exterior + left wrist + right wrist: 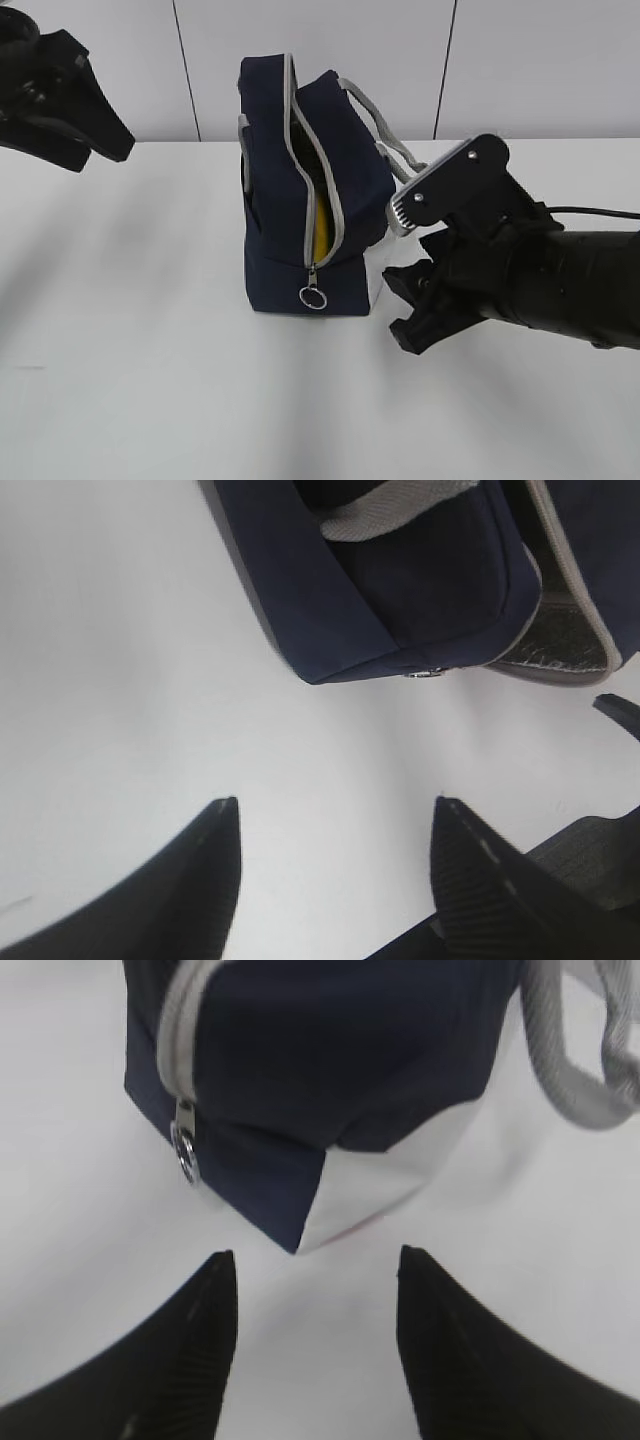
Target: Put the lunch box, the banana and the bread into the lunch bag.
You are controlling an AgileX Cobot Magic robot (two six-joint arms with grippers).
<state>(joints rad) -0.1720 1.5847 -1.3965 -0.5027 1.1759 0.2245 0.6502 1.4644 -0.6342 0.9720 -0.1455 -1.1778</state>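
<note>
- Exterior view: the navy-blue fabric lunch bag (300, 200) with grey zipper trim stands upright on the white table (130, 350), its zipper partly undone, a metal ring pull (313, 297) hanging at the low end and something yellow, seemingly the banana (322, 243), showing through the slit; the black right gripper (408, 305) sits low just beside the bag's white end panel (376, 285), jaws spread and empty, a grey strap handle (385, 135) draped above it; the black left gripper (100, 140) hangs well apart from the bag, and here I cannot tell how its jaws stand
- Left wrist view: the left gripper (335, 815) has its jaws spread, only bare table (120, 680) between them; the lunch bag (400, 590) lies ahead of the tips, apart from them, silver foil lining (560, 640) showing
- Right wrist view: the right gripper (315, 1260) is spread wide, holding nothing; the bag's lower corner (300, 1245) points between the fingertips, near them; ring pull (186, 1155) ahead to the left, strap handle (575, 1080) ahead to the right
</note>
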